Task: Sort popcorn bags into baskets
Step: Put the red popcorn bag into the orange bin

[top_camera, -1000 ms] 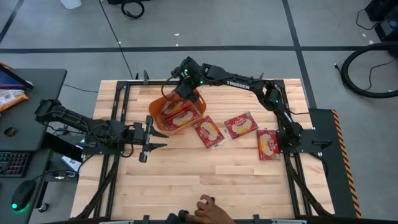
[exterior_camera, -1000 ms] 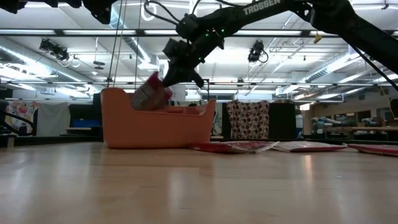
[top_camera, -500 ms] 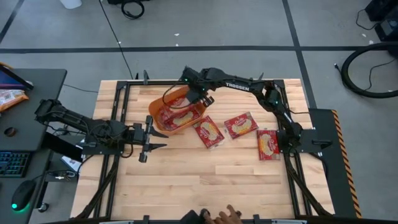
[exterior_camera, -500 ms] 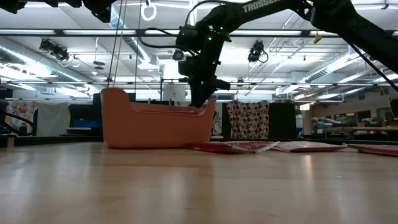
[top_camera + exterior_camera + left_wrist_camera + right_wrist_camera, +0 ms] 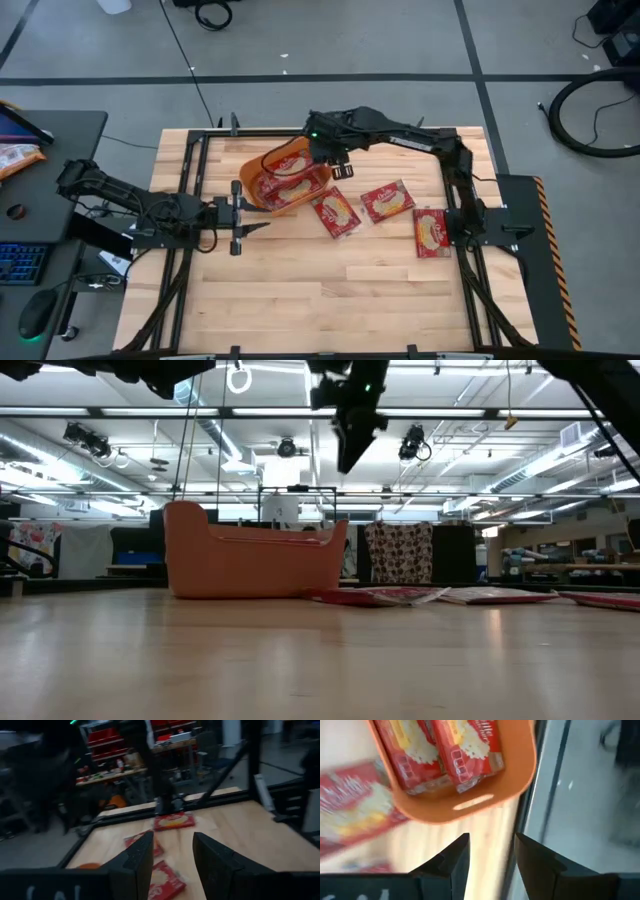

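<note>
- Risen clear of the orange basket (image 5: 257, 170), my right gripper (image 5: 340, 166) hangs empty, fingers apart
- Popcorn bags (image 5: 288, 186) lie inside
- Left gripper (image 5: 243, 213) waits open

overhead and table-level views share the basket (image 5: 262, 160).

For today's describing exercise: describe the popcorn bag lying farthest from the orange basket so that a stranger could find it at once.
Start at the orange basket on the wooden table. Three red popcorn bags lie outside it in a row running toward the right arm's base. The one wanted ends that row, beside the base, lying lengthwise while its neighbours sit tilted.
</note>
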`<state>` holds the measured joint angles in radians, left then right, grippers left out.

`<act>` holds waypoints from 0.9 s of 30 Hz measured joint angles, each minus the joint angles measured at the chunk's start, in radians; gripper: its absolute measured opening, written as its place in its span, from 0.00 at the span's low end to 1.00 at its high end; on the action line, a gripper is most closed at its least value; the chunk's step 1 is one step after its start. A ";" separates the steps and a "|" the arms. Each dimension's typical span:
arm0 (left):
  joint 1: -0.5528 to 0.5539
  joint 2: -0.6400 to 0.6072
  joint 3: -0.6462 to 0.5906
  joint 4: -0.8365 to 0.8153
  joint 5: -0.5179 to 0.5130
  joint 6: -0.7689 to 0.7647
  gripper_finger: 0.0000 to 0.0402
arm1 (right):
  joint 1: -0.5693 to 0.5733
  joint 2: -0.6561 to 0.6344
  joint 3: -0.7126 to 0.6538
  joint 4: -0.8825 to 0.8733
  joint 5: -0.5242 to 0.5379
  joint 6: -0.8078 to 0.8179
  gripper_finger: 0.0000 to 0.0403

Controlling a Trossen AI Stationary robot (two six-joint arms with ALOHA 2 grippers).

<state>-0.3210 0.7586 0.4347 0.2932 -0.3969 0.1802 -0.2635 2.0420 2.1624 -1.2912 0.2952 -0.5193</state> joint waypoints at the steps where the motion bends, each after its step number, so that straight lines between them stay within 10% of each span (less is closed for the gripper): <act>1: 0.000 0.000 0.000 0.000 -0.021 0.000 0.35 | 0.006 -0.016 0.000 -0.021 -0.002 0.071 0.40; 11: 0.000 0.000 0.000 0.001 -0.131 0.000 0.35 | 0.026 -0.071 -0.039 -0.266 -0.120 0.615 0.40; 27: 0.006 0.000 0.000 -0.018 -0.134 -0.006 0.35 | 0.266 -0.146 -0.625 0.137 -0.081 0.524 0.40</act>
<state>-0.3153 0.7589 0.4347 0.2753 -0.5308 0.1738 0.0026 1.8957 1.5375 -1.1540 0.2147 0.0051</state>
